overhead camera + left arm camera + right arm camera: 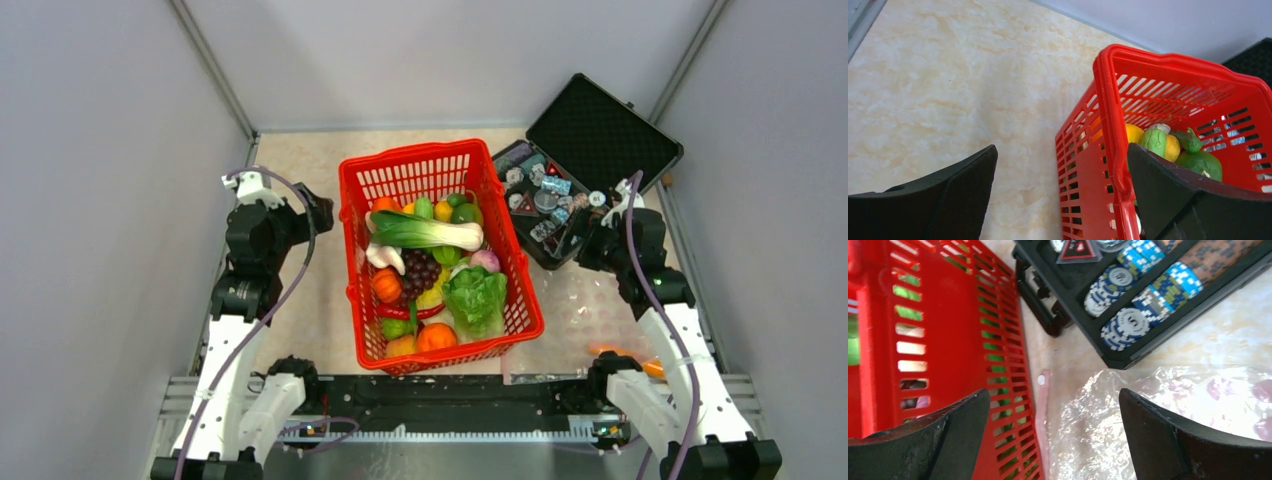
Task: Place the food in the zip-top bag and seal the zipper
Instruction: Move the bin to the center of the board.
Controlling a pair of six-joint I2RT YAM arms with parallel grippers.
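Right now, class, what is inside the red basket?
The red basket holds a leek on top, lettuce, purple grapes, a small pumpkin and an orange round. Lower pieces and the basket's floor are covered.

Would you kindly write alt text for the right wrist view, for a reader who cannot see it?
The right hand, open and empty, hangs above the clear zip-top bag lying on the marbled table beside the red basket. Beyond it, a black case holds rows of blue-and-white chips.
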